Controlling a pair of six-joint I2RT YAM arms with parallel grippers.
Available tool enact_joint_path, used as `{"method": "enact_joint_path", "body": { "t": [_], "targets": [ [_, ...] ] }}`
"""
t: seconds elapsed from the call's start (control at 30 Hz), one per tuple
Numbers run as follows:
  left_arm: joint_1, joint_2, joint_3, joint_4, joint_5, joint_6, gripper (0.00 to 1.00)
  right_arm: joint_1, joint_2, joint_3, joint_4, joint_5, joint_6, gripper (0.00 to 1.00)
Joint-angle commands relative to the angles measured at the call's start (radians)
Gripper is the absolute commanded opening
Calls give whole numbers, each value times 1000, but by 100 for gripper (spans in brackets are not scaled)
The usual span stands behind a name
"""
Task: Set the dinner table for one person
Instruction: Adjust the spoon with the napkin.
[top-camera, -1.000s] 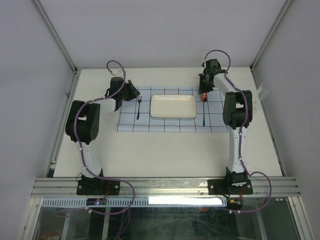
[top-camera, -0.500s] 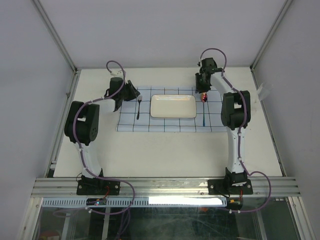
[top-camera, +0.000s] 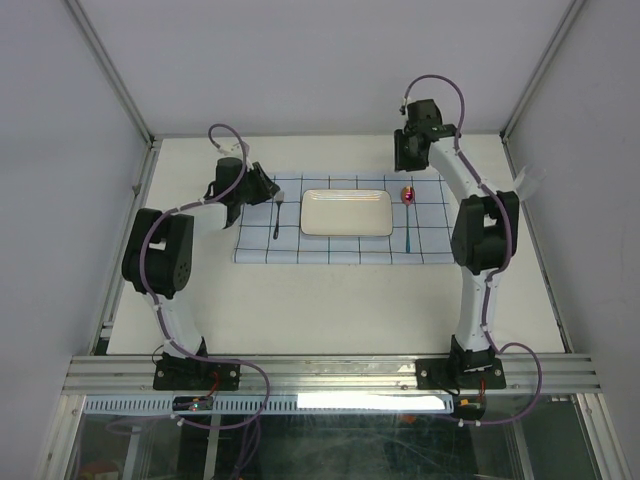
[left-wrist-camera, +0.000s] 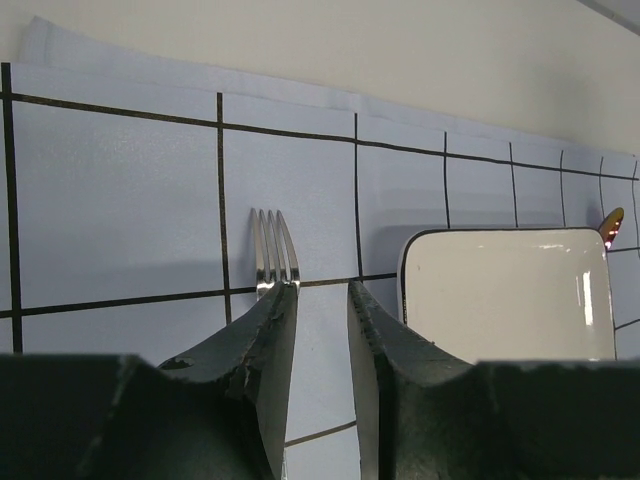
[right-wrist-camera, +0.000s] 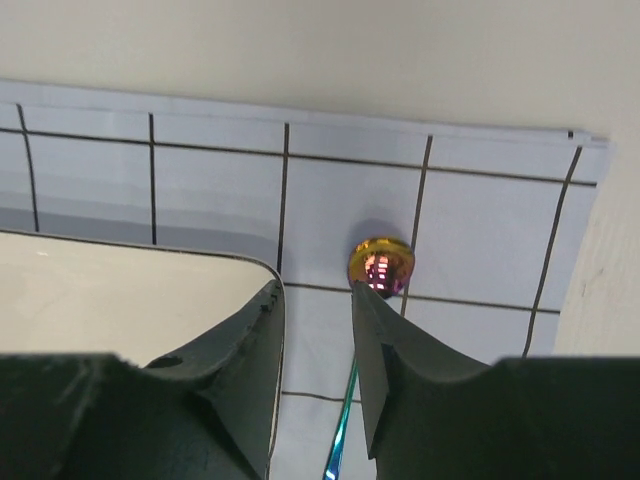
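On the cream dinner table (top-camera: 300, 300) lies a pale-blue grid cloth (top-camera: 330, 252) with a white rectangular plate (top-camera: 346, 212) at its middle. A silver fork (left-wrist-camera: 273, 250) rests on the cloth left of the plate, its handle running under my left gripper (left-wrist-camera: 320, 292). That gripper is open, with bare cloth between its fingers. An iridescent spoon (right-wrist-camera: 381, 267) lies on the cloth right of the plate (right-wrist-camera: 120, 290), its teal handle passing below my right gripper (right-wrist-camera: 315, 290). The right gripper is open and holds nothing. In the top view it (top-camera: 405, 165) hangs behind the spoon (top-camera: 408, 195).
Aluminium rails (top-camera: 330, 372) edge the table at the front and sides. Pale walls enclose it on the left, right and back. The right arm's elbow (top-camera: 485, 230) stands right of the cloth, the left arm's elbow (top-camera: 160, 255) left of the cloth.
The right gripper has opened and pulled back toward the far edge, leaving the spoon lying on the cloth. The left arm shifted slightly to the left near the fork.
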Motion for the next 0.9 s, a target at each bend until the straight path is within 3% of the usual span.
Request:
{"method": "enact_joint_path", "body": {
  "t": [0.0, 0.27, 0.87],
  "targets": [
    [10, -92, -17, 73, 20, -17, 28, 18, -118, -128, -2, 54, -5, 37],
    [9, -126, -61, 93, 29, -28, 29, 18, -189, -294, 62, 75, 6, 37],
    [9, -84, -39, 87, 14, -12, 29, -1, 64, 25, -8, 131, -60, 38]
  ]
}}
